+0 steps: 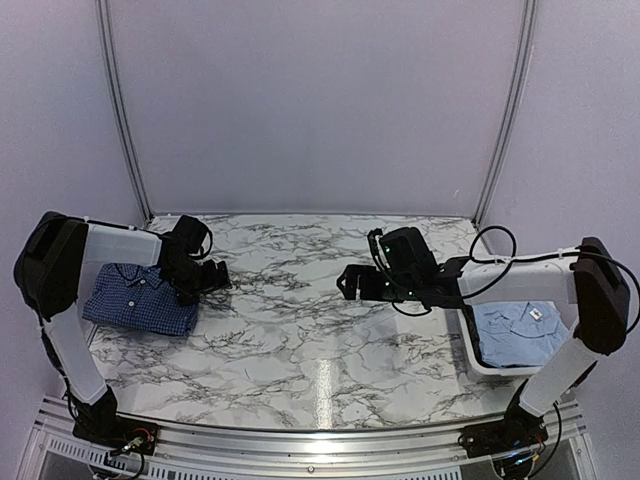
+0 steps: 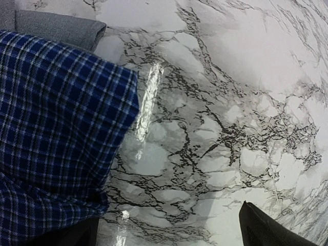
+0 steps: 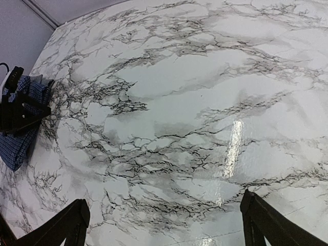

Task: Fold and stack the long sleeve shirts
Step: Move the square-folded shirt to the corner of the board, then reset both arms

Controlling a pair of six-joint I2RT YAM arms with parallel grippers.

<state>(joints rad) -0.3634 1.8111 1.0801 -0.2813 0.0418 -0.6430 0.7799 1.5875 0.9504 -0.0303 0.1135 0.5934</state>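
The dark blue check shirt (image 1: 140, 298) lies folded at the table's left side. In the left wrist view it (image 2: 56, 133) lies on top of the grey shirt (image 2: 56, 28), of which only an edge shows. My left gripper (image 1: 213, 276) is open and empty just right of that stack, and bare marble lies between its fingers (image 2: 169, 230). The light blue shirt (image 1: 520, 335) lies in a white bin at the right. My right gripper (image 1: 350, 283) is open and empty above mid-table, and only marble shows between its fingers (image 3: 164, 225).
The white bin (image 1: 468, 340) stands at the table's right edge beside the right arm. The marble table top (image 1: 300, 330) lies between the two arms. The left arm's gripper (image 3: 20, 110) and the check shirt (image 3: 18, 151) show at the left of the right wrist view.
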